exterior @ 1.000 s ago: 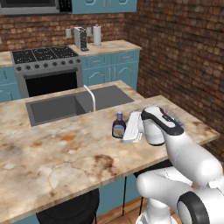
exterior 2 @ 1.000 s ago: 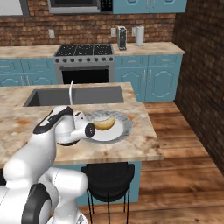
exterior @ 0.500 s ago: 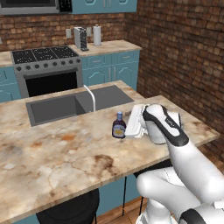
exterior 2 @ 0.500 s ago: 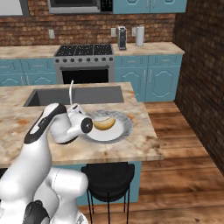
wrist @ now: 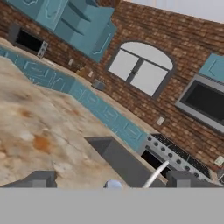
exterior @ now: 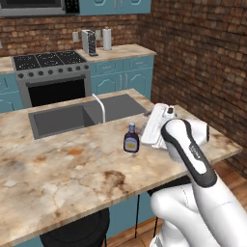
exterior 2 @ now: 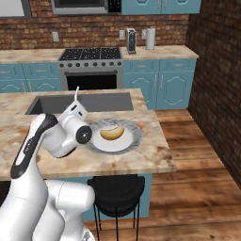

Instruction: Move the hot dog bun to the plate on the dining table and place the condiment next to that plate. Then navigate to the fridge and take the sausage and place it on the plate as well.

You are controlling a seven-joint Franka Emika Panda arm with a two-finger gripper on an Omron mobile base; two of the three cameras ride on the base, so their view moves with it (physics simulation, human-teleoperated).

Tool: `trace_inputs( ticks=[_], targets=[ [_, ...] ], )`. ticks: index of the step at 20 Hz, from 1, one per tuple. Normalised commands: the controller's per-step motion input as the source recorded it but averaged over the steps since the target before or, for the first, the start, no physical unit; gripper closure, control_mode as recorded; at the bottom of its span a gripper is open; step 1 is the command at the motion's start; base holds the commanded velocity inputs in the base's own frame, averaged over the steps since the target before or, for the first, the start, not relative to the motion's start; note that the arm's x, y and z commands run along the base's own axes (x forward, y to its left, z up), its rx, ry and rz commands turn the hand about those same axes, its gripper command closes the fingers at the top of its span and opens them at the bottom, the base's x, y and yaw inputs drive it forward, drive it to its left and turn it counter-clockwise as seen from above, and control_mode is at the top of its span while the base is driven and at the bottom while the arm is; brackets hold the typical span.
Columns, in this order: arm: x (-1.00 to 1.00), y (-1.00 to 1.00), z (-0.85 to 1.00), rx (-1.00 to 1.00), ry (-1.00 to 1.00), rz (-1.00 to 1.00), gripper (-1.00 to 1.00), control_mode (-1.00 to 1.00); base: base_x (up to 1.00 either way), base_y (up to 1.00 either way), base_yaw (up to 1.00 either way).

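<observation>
Now I see my two-finger gripper spread wide and empty over the beige-brown marbled island top; the small dark purple-brown bottle stands upright just left of the grey-rimmed plate; the golden-tan bun lies on it.

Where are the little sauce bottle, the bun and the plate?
sauce bottle (exterior: 131, 142): left base view, on its label.
bun (exterior 2: 112, 133): right base view, on its golden top.
plate (exterior 2: 134, 139): right base view, on its grey rim.

Glossy white rounded arm links, black joint bands, dark round wrist cap, grey finger tips
</observation>
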Motion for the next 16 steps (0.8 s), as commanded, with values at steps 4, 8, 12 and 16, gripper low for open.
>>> trace_inputs(
  ticks=[4,8,12,16],
  targets=[
    [-0.39,0.0,0.68,-0.01,-0.11,-0.06,-1.0,-1.0,0.0,0.0,0.0],
    [-0.42,0.0,0.74,-0.01,-0.02,-0.05,-1.0,-1.0,0.0,0.0,0.0],
    [-0.39,-0.09,0.93,0.01,0.08,-0.06,-1.0,-1.0,0.0,0.0,0.0],
    [-0.29,-0.1,0.99,0.04,0.27,-0.06,-1.0,-1.0,0.0,0.0,0.0]
  ],
)
